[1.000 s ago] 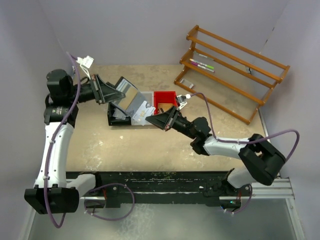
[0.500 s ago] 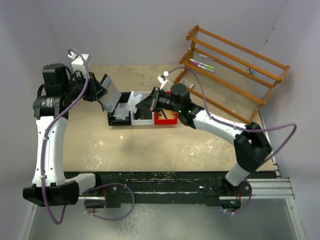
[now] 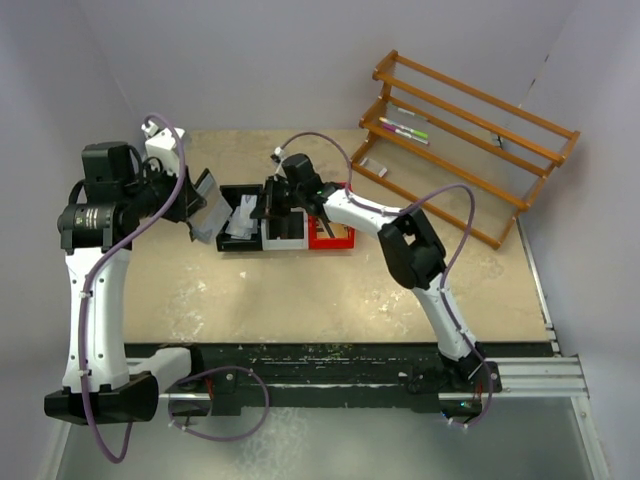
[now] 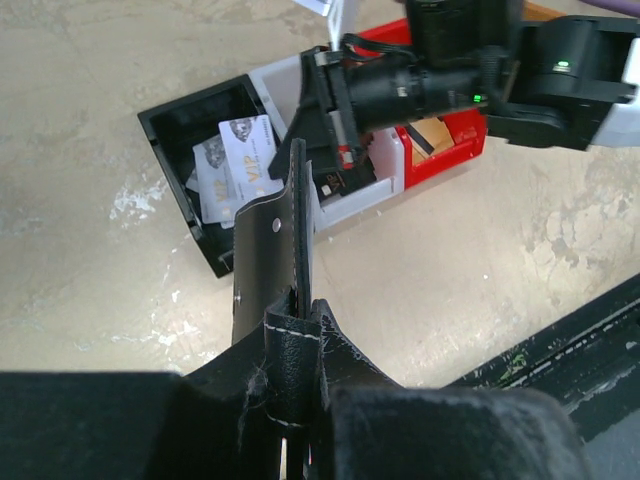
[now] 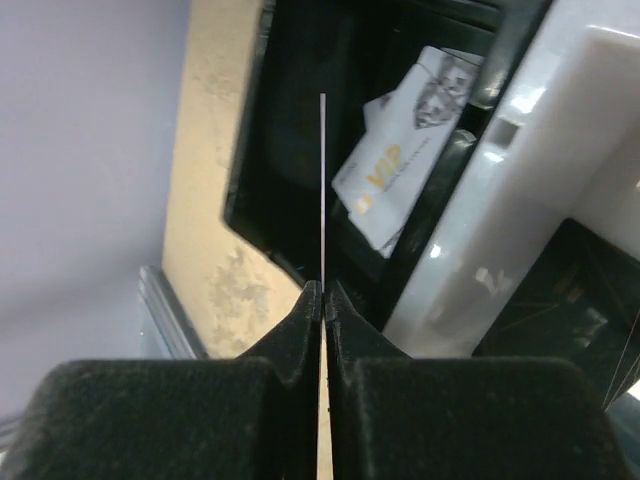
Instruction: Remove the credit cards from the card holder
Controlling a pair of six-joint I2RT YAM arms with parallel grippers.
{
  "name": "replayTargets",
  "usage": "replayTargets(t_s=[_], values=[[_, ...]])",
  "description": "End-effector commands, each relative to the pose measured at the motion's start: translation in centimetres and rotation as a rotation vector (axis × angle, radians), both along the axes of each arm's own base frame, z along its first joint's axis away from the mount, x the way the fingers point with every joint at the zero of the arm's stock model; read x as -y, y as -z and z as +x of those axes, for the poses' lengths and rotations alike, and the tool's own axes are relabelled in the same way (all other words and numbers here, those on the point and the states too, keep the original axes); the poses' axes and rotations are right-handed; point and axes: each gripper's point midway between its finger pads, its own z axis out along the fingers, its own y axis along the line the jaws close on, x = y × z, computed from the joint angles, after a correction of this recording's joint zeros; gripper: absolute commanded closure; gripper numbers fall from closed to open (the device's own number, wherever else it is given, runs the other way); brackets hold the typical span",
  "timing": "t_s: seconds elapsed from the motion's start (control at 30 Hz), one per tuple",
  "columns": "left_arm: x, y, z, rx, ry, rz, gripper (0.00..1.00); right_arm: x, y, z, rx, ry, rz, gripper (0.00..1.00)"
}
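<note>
Black holder (image 4: 262,262) sits clamped in left hand (image 4: 300,328) beside the tray (image 4: 165,130); right hand (image 5: 322,295) pinches a card (image 5: 322,180) above, likely to drop.

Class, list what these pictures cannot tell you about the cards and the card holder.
- Inside the card holder: edge-on in the left wrist view, too small from above; any cards remaining cannot be told.
- The held card in the right gripper: the right wrist view shows only its thin edge, so its face is unseen.
- The loose cards in the black tray: they overlap, so their count is unclear.
</note>
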Motion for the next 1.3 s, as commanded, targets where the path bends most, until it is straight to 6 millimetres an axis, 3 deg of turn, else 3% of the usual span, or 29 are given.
replayTargets(t_s=[0.0, 0.2, 0.4, 0.5, 0.67, 0.87, 0.97, 1.07, 1.23, 1.27], values=[[0.7, -2.5, -1.0, 0.08, 0.057, -0.005, 0.98, -1.5, -1.9, 0.5, 0.044, -0.04, 0.024, 1.0], [1.2, -2.7, -1.6, 0.079, 0.075, -0.021, 0.98, -2.3, -0.1, 0.4, 0.014, -0.052, 0.018, 1.0], [1.7, -3.1, -1.9, 0.078, 0.092, -0.056, 0.98, -1.7, 0.4, 0.0, 0.0, -0.042, -0.002, 0.73], [2.1, -3.5, -2.1, 0.08, 0.101, -0.074, 0.98, -0.9, 0.3, 0.2, 0.016, -0.02, -0.035, 0.67], [2.6, -4.1, -2.5, 0.082, 0.117, -0.104, 0.98, 1.0, 0.1, 0.5, 0.034, 0.02, -0.088, 0.68], [3.6, -4.2, -3.0, 0.054, 0.156, -0.165, 0.98, 4.7, 0.0, 0.8, 0.048, 0.098, -0.112, 0.68], [5.3, -4.1, -4.0, 0.004, 0.247, -0.249, 0.98, 5.6, -3.2, 0.1, 0.125, 0.073, -0.066, 0.57], [6.6, -3.8, -4.9, -0.049, 0.334, -0.322, 0.98, 6.2, -9.2, -1.8, 0.254, -0.002, 0.014, 0.43], [8.0, -3.6, -6.5, -0.095, 0.462, -0.399, 0.97, 8.7, -19.0, -7.7, 0.491, -0.181, 0.135, 0.2], [8.1, -3.7, -6.8, -0.095, 0.482, -0.41, 0.97, 9.1, -20.1, -9.0, 0.518, -0.226, 0.151, 0.16]])
